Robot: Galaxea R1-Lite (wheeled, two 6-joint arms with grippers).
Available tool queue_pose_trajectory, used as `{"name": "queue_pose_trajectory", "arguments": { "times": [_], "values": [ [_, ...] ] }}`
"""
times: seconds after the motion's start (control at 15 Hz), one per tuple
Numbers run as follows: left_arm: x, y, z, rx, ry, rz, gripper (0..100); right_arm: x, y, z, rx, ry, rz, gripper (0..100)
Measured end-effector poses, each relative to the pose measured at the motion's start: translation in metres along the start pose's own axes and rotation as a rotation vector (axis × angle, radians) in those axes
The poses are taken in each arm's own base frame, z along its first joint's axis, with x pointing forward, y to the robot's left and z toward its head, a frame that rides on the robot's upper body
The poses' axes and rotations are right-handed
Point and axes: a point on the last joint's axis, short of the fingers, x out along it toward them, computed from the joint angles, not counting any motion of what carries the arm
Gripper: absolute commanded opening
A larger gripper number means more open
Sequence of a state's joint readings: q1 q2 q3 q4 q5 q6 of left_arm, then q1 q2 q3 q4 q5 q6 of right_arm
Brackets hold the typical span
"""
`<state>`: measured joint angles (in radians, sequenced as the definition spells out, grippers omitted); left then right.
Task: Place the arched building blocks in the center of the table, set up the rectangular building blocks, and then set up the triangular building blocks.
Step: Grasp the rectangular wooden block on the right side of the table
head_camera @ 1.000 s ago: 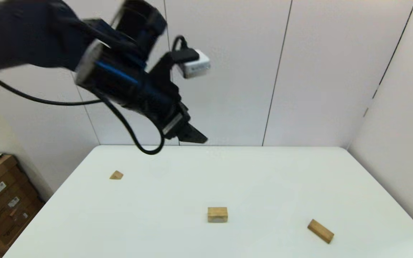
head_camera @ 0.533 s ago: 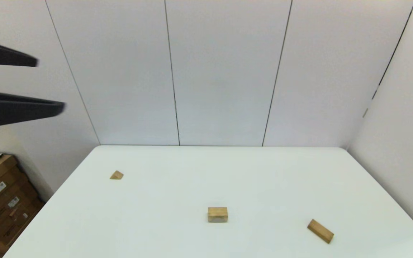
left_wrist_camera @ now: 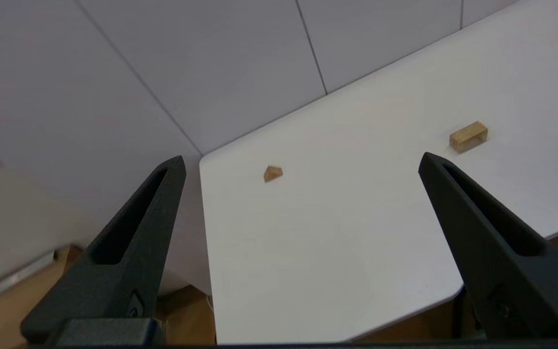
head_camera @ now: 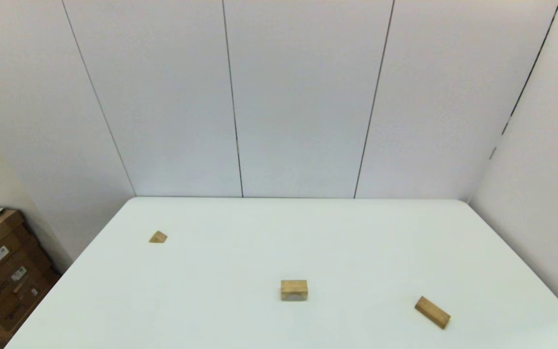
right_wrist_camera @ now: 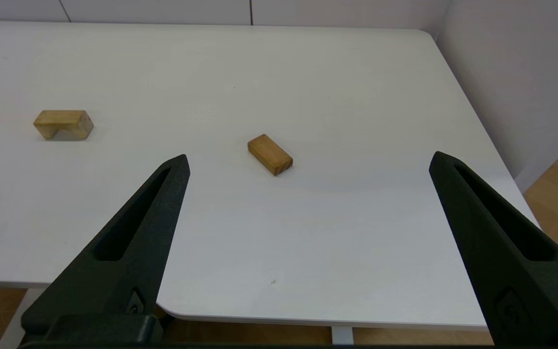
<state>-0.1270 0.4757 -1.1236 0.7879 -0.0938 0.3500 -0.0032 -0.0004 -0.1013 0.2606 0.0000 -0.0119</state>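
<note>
On the white table [head_camera: 240, 252] lie three wooden blocks, well apart. Both claws hang off the table's near edge, out of the head view: the left claw [left_wrist_camera: 301, 162] and the right claw [right_wrist_camera: 308, 160] gape wide, holding nothing. The rectangular building blocks [head_camera: 432, 312] lie flat at the right, the arched building blocks [head_camera: 294, 290] near the middle, the triangular building blocks [head_camera: 158, 237] far left.

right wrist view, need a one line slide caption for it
Open right gripper hovers off the table edge, the rectangular block lying flat ahead, the arched block off to one side.
</note>
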Motion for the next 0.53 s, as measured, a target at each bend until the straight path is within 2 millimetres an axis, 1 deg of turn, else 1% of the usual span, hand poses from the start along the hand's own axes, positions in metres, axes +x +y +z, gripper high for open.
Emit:
{"name": "queue_pose_trajectory", "arguments": {
  "times": [0.13,0.27,0.4,0.53],
  "values": [
    [-0.012,-0.019,-0.034,-0.032,0.002,0.061,100,0.000,0.000,0.000,0.000,0.000,0.000,100],
    [-0.013,-0.034,-0.064,-0.051,0.022,0.085,100,0.000,0.000,0.000,0.000,0.000,0.000,100],
    [-0.006,-0.046,-0.096,-0.063,0.040,0.097,100,0.000,0.000,0.000,0.000,0.000,0.000,100],
    [0.012,-0.053,-0.124,-0.089,0.048,0.121,100,0.000,0.000,0.000,0.000,0.000,0.000,100]
  ]
}}
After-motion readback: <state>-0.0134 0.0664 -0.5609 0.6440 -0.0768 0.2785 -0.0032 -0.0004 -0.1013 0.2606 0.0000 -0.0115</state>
